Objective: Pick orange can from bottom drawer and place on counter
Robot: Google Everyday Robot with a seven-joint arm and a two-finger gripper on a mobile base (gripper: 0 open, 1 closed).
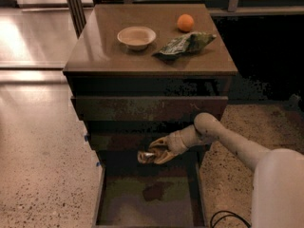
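Note:
The orange can (145,156) lies on its side between my fingers, silvery end to the left. My gripper (153,154) is shut on it and holds it in the air above the bottom drawer (147,198), in front of the middle drawer fronts. The bottom drawer is pulled open, and its greyish-brown floor shows the can's shadow. The counter (99,46) is the glossy brown top of the cabinet, well above the gripper. My arm reaches in from the lower right.
On the counter stand a small beige bowl (136,36), a round orange fruit (185,22) and a green foil snack bag (184,44). Two narrower drawer fronts (147,107) stick out between counter and gripper. Speckled floor lies to the left and right.

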